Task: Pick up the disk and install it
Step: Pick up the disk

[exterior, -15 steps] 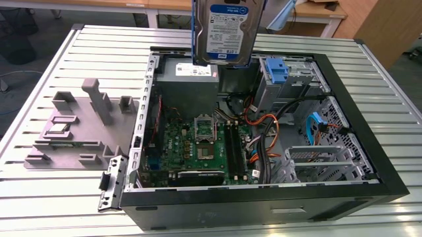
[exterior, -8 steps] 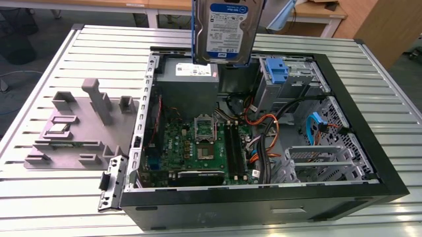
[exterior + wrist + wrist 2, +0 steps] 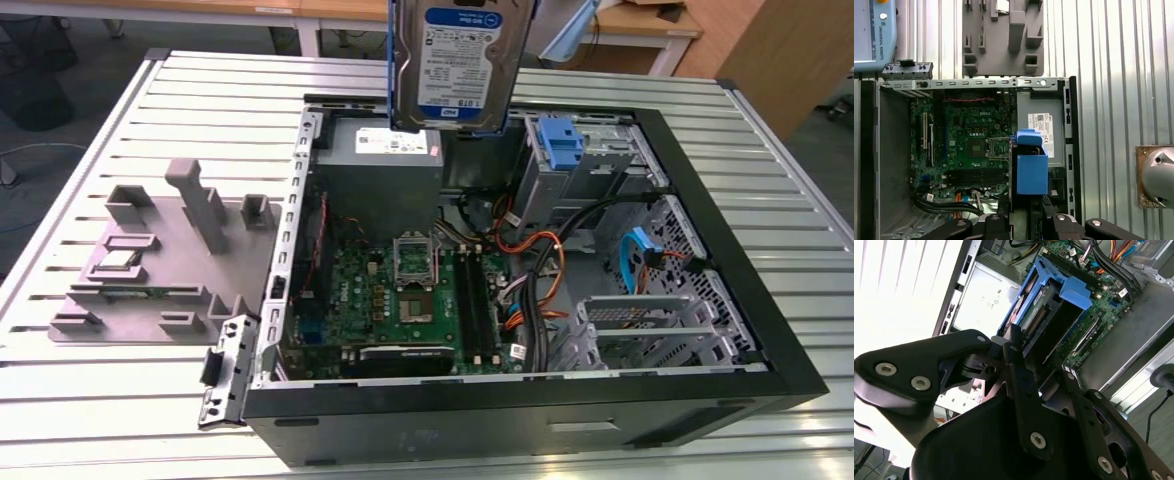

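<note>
1. Disk (image 3: 461, 62) hangs on edge in the air, pinched in the gripper (image 3: 1040, 352). Its label side faces the exterior camera.
2. Fingers (image 3: 1016, 365) press on opposite faces of the disk, one on each side. The disk and its blue frame (image 3: 1031, 170) stick out past the fingertips.
3. Gripper points straight down, so the first wrist view looks past the disk into the open case (image 3: 787, 370).
4. Disk touches the fingers alone, with open air on all its other sides, and sits well above the case rim.
5. Right below the gripper is a grey box (image 3: 380, 165) with a white sticker, set against the case wall. The disk's lower edge lines up over that box's inner edge.
6. Motherboard (image 3: 400, 300) lies below and to one side of the gripper, flat on the case floor. Cables (image 3: 534, 270) run beside it.
7. Bare blue bracket (image 3: 561, 140) sits in a bay below the gripper, near the disk but apart from it.
8. Metal cage (image 3: 641, 330) stands at the case end farthest from the gripper.
9. Case is open on top and lies on a slatted table (image 3: 107, 420).
10. Grey fixture (image 3: 147, 270) lies outside the case wall, well apart from the gripper.
</note>
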{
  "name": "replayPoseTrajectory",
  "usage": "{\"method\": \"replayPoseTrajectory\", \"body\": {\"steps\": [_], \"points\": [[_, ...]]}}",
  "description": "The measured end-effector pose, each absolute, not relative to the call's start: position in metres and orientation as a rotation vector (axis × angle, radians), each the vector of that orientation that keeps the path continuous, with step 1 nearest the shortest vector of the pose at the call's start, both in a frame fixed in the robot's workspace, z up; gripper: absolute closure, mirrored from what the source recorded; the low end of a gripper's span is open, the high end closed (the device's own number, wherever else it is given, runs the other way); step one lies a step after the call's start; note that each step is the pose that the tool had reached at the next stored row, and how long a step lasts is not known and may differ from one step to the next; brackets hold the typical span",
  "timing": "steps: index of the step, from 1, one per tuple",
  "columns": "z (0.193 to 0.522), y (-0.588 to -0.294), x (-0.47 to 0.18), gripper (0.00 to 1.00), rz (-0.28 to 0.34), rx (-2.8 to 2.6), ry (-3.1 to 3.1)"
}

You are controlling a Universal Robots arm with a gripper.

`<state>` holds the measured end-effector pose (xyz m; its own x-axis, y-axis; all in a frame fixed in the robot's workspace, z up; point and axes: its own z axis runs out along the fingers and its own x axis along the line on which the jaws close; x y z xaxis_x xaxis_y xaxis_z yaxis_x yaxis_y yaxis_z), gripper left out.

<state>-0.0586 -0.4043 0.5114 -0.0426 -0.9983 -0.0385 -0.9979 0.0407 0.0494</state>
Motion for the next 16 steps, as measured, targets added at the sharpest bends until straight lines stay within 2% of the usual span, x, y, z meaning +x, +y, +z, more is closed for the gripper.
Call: {"method": "replayPoseTrajectory", "body": {"steps": [16], "points": [[0.5114, -0.4082, -0.0585, 0.65, -0.096, 2.169, -2.261]]}}
